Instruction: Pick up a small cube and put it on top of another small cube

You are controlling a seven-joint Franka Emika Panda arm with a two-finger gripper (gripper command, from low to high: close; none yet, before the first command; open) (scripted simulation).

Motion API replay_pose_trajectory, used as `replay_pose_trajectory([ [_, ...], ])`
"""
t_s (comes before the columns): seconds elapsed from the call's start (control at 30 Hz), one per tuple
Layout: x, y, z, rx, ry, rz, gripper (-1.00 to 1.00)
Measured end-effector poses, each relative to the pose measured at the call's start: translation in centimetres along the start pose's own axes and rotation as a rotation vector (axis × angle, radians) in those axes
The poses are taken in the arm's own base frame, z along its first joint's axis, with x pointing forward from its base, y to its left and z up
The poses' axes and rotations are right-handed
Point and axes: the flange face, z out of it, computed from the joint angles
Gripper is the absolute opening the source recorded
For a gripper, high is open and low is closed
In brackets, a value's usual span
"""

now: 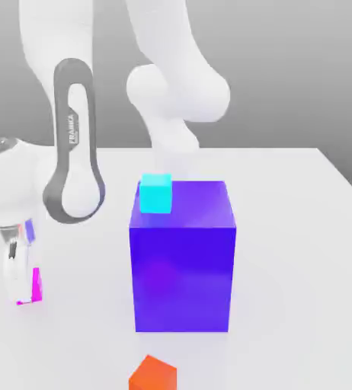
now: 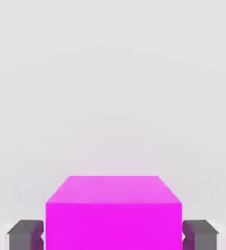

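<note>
The pale worktop (image 1: pixel 301 266) carries the magenta cube (image 1: pixel 36 285) at the exterior view's lower left, squarely between the sides of the hand (image 2: pixel 113 235), which is clamped on it.

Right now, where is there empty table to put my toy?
Table to the exterior view's right of the big blue block. It's crowded around the magenta cube, with the gripper there.

big blue-purple block (image 1: pixel 183 266) in the way mid-table, cyan cube (image 1: pixel 156 193) raising its top, open table (image 1: pixel 293 251) at the exterior view's right
</note>
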Motion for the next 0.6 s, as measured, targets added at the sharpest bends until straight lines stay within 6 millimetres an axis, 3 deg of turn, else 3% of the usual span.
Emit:
replay_pose_trajectory([
  [0.1,0.0,0.0,0.0,0.000,0.000,0.000,-1.00],
  [0.3,0.0,-0.1,-5.6,0.002,0.000,-0.004,-1.00],
  [0.33,-0.6,-1.0,-6.7,0.011,0.004,-0.046,-1.00],
  [0.43,-6.8,-4.9,-7.8,0.007,0.013,-0.271,-1.00],
  [0.53,-15.8,-7.8,-8.1,-0.007,0.018,-0.527,-1.00],
  [0.6,-21.7,-8.5,-8.3,-0.013,0.021,-0.679,-1.00],
])
